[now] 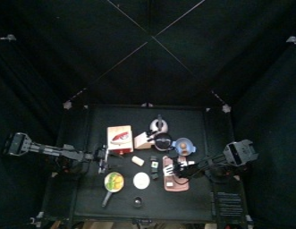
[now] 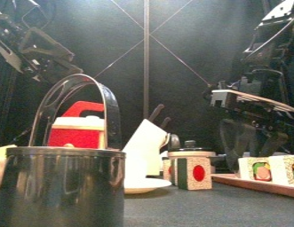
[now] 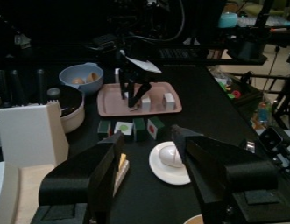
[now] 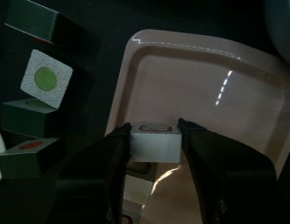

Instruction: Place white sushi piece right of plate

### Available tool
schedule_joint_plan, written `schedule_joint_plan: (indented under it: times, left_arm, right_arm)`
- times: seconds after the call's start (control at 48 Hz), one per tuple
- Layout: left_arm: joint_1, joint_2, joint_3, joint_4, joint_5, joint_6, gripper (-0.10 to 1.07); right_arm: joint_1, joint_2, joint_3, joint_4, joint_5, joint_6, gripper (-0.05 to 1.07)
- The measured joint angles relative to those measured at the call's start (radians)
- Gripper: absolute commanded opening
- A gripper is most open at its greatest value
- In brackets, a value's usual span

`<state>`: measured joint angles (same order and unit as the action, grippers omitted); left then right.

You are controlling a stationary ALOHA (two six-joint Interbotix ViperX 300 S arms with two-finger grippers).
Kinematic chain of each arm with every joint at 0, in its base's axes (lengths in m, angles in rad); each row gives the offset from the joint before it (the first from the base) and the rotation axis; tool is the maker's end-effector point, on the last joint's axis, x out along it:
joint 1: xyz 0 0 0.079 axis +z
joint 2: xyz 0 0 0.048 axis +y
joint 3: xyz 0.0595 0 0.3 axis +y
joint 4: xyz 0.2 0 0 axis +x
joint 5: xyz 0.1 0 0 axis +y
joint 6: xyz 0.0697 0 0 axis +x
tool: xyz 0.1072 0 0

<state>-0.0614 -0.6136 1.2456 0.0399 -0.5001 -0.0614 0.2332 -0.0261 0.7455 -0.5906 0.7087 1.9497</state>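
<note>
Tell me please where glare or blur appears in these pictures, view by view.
Right wrist view: bright streaks of glare lie on the pink tray, while the white sushi piece between the right gripper jaws is clear. Front view: the near dark pot looks soft, out of focus. Top view: the table is small and dim.

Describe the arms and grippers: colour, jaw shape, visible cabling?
Both arms are black, built of blocky jointed segments. The left gripper has two broad, thick black jaws with angular, faceted faces and a slight sheen. The right gripper has two black, flat-sided jaws, narrower in its wrist view. No markings show; cabling can be seen along the right arm, but cannot be made out on the left.
</note>
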Motion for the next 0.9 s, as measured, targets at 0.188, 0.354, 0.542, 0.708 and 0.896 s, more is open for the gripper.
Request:
schedule_joint_plan:
  times: [0.188, 0.354, 0.542, 0.708, 0.896]
  left_arm:
    - [0.0, 0.0, 0.0, 0.002, 0.0, 0.0, 0.86]
    - [0.0, 0.0, 0.002, 0.0, -0.002, 0.0, 0.86]
    - [0.0, 0.0, 0.003, 0.0, 0.0, 0.0, 0.86]
    - [0.002, 0.0, 0.005, 0.0, 0.0, 0.0, 0.86]
    - [0.0, 0.0, 0.005, 0.0, 0.0, 0.0, 0.86]
  right_arm:
    - [0.077, -0.15, 0.029, 0.057, 0.156, 0.023, 0.66]
    - [0.147, -0.218, 0.1, 0.224, 0.262, 0.025, 0.66]
    - [0.186, -0.259, 0.201, 0.272, 0.276, 0.117, 0.66]
    - [0.193, -0.307, 0.293, 0.232, 0.215, 0.184, 0.68]
    - [0.192, -0.307, 0.311, 0.201, 0.173, 0.184, 0.91]
